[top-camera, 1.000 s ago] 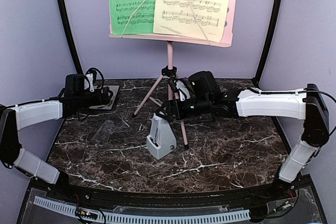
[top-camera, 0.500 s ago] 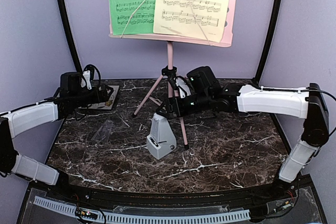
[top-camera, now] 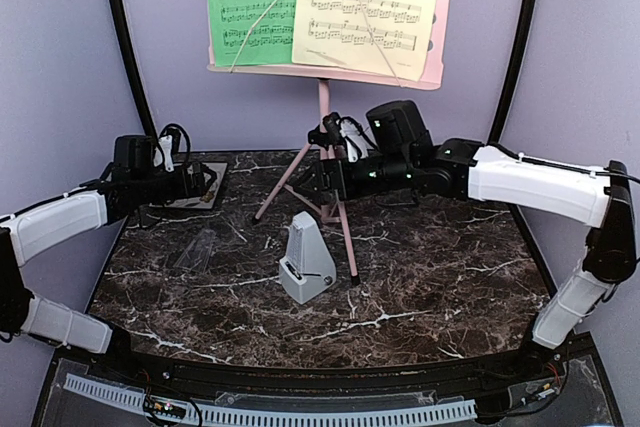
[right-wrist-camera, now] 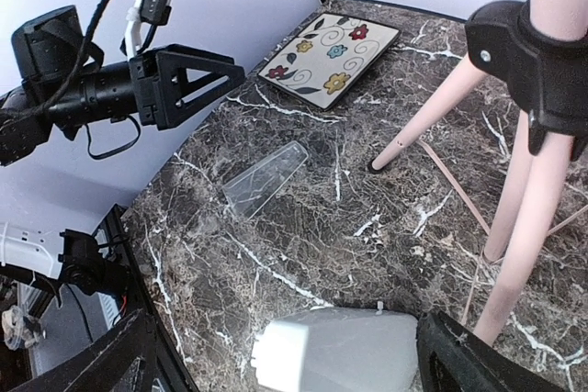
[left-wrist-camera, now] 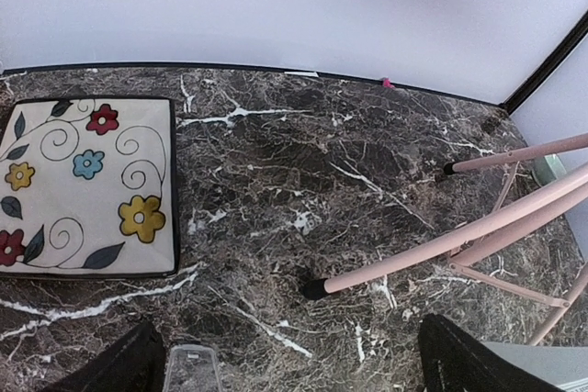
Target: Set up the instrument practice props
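Left gripper (top-camera: 205,184) and right gripper (top-camera: 322,175): fingers apart, empty. Raise the right one straight up, clear of the music stand's (top-camera: 323,107) 3 legs; avoid the metronome (top-camera: 306,269) at centre frame.

The near half and the right side of the dark marble-patterned bench (top-camera: 450,277) lie bare, open from the near edge to the right edge. At the middle stands the small grey-white pyramid metronome (top-camera: 306,267), just beside the front leg of the pink music stand (top-camera: 345,232), whose three tripod legs splay across the far middle. A clear plastic piece (top-camera: 200,247) lies flat left of centre. The flower-patterned flat card (left-wrist-camera: 87,185) fills the far left corner, and bare marble runs between it and the nearest tripod foot. The right gripper (top-camera: 320,177), jaws wide, hangs close by the tripod hub.
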Controlling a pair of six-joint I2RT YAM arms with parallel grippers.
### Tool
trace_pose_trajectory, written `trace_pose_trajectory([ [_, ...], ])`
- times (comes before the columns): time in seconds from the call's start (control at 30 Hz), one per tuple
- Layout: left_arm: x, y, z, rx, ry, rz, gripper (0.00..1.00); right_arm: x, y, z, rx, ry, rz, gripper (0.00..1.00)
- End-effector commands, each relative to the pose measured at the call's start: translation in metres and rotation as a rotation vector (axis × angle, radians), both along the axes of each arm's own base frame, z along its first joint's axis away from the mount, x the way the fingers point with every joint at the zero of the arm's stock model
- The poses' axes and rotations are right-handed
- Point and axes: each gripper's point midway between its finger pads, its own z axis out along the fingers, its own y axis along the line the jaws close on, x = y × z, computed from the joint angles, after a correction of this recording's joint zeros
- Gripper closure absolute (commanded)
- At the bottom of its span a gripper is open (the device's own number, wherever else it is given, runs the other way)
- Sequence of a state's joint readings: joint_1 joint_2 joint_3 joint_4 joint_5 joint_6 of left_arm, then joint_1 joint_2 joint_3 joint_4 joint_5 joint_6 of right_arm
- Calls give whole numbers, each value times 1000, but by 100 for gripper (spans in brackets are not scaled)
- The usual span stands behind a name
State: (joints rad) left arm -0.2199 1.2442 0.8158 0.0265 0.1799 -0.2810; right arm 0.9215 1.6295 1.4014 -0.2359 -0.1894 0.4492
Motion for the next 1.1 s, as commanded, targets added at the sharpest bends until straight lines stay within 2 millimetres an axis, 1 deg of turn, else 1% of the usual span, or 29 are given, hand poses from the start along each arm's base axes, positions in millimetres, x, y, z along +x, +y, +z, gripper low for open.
trace_pose_trajectory([
  [0.0, 4, -1, 20, 9, 4, -4, 1, -5, -18, 41, 69, -65, -19, 0],
  [0.07, 6, -1, 26, 7, 3, 1, 1, -4, -29, 39, 58, -67, -44, 0],
  [0.13, 9, -1, 30, 6, 15, 6, 1, -3, -42, 33, 40, -59, -73, 0],
  [0.17, 10, -1, 29, 8, 29, 12, 1, -1, -50, 34, 40, -63, -93, 0],
  [0.23, 15, 0, 37, 10, 48, 26, 1, 1, -67, 27, 30, -53, -135, 0],
  [0.3, 19, 2, 39, 19, 80, 41, 1, 4, -86, 23, 30, -44, -178, 0],
  [0.33, 20, 3, 39, 26, 98, 48, 1, 7, -96, 21, 31, -40, -203, 0],
  [0.4, 24, 5, 43, 38, 123, 57, 1, 11, -117, 11, 20, -26, -251, 0],
  [0.5, 25, 5, 45, 43, 149, 54, 1, 25, -159, 7, 15, -15, -358, 0],
  [0.6, 23, 9, 43, 17, 182, 67, 1, 37, -201, 1, 26, -3, -474, 0],
  [0.7, 15, 14, 34, 4, 222, 94, 1, 45, -239, -3, 48, 5, -567, 0],
  [0.8, 2, 20, 20, -5, 259, 127, 1, 46, -268, -8, 50, -5, -646, 0],
  [0.93, -21, 26, 0, -9, 279, 146, 1, 40, -289, -20, 46, -15, -712, 0],
  [1.07, -39, 33, -9, -7, 260, 167, 1, 29, -300, -37, 72, -8, -757, 0],
])
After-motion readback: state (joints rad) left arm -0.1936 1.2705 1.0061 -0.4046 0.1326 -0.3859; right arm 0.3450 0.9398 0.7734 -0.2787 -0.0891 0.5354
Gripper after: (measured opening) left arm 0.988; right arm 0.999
